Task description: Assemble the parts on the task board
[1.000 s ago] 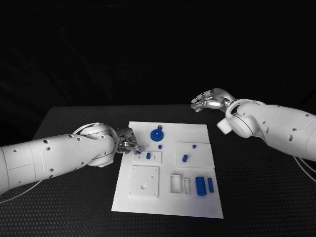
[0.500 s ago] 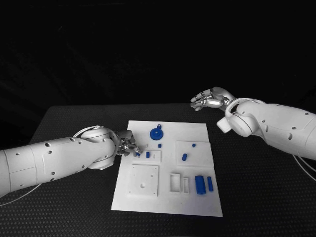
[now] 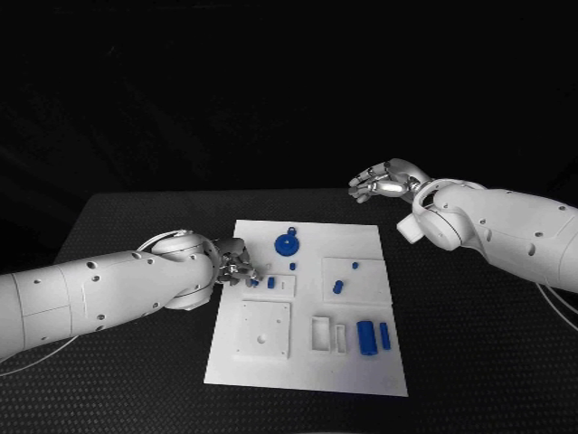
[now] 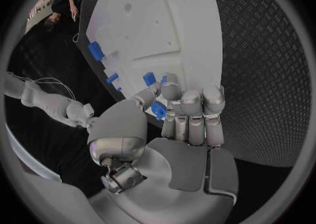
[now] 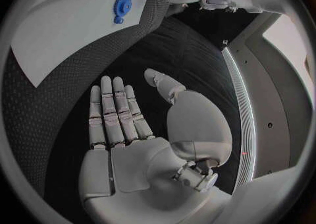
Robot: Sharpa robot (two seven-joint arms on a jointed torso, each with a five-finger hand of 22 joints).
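The white task board (image 3: 367, 242) lies in the middle of the black table. My left hand (image 3: 234, 263) is at the board's left edge and pinches a small blue part (image 4: 158, 110) between thumb and curled fingers. Close by it on the board are small blue pegs (image 3: 271, 284). A round blue part (image 3: 286, 244) with a tab lies near the far edge, and two long blue pieces (image 3: 367, 340) lie near the front right. My right hand (image 3: 388, 182) hovers beyond the board's far right corner, its fingers (image 5: 115, 116) partly bent and holding nothing.
A raised white square plate (image 3: 264, 330) and a white frame (image 3: 321, 334) sit on the board's near half. Another raised square (image 3: 351, 278) carries two blue pegs. Black table (image 3: 497, 344) spreads wide on both sides of the board.
The left hand has shifted very slightly at the board's left edge, still pinching the blue part. The right hand has stayed where it was.
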